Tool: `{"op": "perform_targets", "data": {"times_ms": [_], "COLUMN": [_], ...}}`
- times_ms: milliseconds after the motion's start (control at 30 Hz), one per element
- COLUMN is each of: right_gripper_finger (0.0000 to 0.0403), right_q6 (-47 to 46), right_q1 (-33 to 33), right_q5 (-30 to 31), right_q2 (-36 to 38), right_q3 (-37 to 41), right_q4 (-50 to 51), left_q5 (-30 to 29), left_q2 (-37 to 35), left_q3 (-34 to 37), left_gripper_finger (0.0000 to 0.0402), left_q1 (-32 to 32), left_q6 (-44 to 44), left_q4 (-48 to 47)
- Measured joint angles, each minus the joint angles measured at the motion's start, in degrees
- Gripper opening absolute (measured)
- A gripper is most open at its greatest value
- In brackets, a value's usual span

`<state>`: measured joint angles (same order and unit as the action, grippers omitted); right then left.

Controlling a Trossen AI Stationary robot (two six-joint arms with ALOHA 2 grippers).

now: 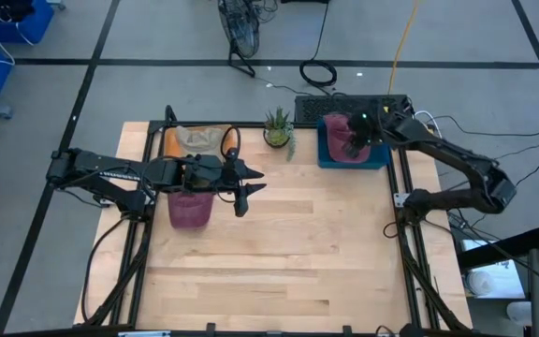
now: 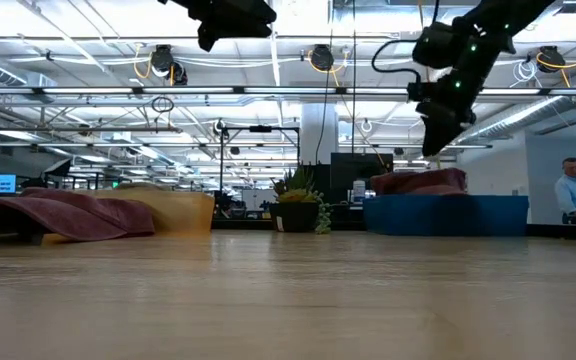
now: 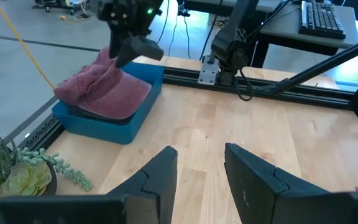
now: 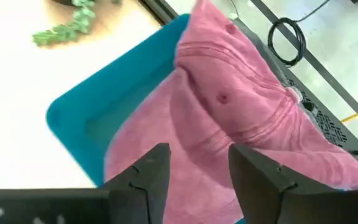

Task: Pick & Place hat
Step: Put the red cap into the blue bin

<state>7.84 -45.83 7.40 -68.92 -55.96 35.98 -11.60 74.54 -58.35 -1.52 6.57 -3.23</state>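
A pink hat [image 4: 229, 106] lies crumpled in the blue tray [image 1: 330, 161] at the table's far right, crown up and brim across the tray's floor [image 3: 120, 99]. My right gripper [image 4: 197, 162] hangs open just above it, slanting down and clear of the cloth, as the low view [image 2: 438, 135] shows. A second, maroon hat [image 1: 190, 211] lies flat on the table at the left. My left gripper [image 3: 201, 152] is open and holds nothing, hovering high beside that hat [image 1: 246, 192].
A tan tray [image 1: 181, 140] stands at the far left, and a small potted plant [image 1: 279, 131] sits between the two trays. Black frame rails [image 1: 400, 187] run along the table's sides. Bare wood stretches across the middle and near half [image 1: 279, 262].
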Motion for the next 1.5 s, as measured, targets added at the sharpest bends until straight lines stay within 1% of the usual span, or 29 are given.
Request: {"op": "perform_targets", "data": {"times_ms": [100,200,300,467,567,700,800,900,1000,1067,1167,1233,1300,1400,1500], "right_gripper_finger": [0.0162,0.0166,0.0164,0.0157,0.0156,0.0155,0.0155,0.0155,0.0155,0.0155,0.0155,0.0155,0.0155,0.0155,0.0155], "right_q6": [-2.35,-4.63,-6.94,-8.44,-7.93,-7.26,-7.16,-8.32,-10.84,-12.14,-12.49,-11.44,-10.38,-9.76,-8.94], "right_q1": [2.64,5.92,10.17,19.09,24.39,31.72,36.02,39.52,42.49,44.50,47.80,49.93,51.61,53.40,54.46], "right_q5": [-0.76,-6.50,-12.08,-15.51,-18.09,-18.32,-16.13,-14.79,-14.91,-14.91,-14.91,-14.91,-14.87,-14.86,-14.75], "right_q2": [1.93,3.74,5.00,5.85,5.84,6.16,6.72,7.65,8.85,9.54,10.36,10.55,10.55,10.55,10.53], "right_q3": [0.00,0.57,2.71,10.84,16.62,21.29,22.89,23.71,24.00,24.00,23.98,24.00,24.00,24.00,24.00], "right_q4": [1.01,0.12,-3.41,-16.76,-25.09,-30.11,-31.22,-30.48,-29.42,-29.08,-29.34,-29.11,-29.31,-29.31,-29.37], "left_q5": [0.00,-0.02,-0.02,-0.97,-2.74,-2.32,-1.84,-3.20,-2.69,-1.77,-0.63,-0.57,-0.59,-0.77,1.36], "left_q2": [0.01,0.00,0.01,0.02,0.47,0.58,0.61,1.75,3.33,3.94,4.39,5.00,5.45,5.89,6.56], "left_q3": [0.00,0.00,0.00,0.00,-0.02,-0.68,-4.56,-8.68,-11.27,-12.41,-12.25,-12.26,-12.26,-12.12,-10.58], "left_gripper_finger": [0.0136,0.0136,0.0136,0.0136,0.0136,0.0136,0.0132,0.0112,0.0085,0.0072,0.0068,0.0079,0.0103,0.0152,0.0206], "left_q1": [-0.01,-0.02,-0.02,0.00,0.00,-0.11,-2.57,-6.63,-9.55,-10.54,-10.39,-9.43,-8.34,-6.20,-3.80], "left_q6": [-0.05,-0.07,-0.11,-0.06,2.85,11.04,15.93,18.40,24.42,29.14,35.40,37.74,37.98,36.18,33.57], "left_q4": [0.00,-0.02,-0.02,-0.04,-2.13,-15.45,-26.45,-36.72,-48.18,-54.85,-65.25,-69.85,-73.10,-74.77,-74.72]}}
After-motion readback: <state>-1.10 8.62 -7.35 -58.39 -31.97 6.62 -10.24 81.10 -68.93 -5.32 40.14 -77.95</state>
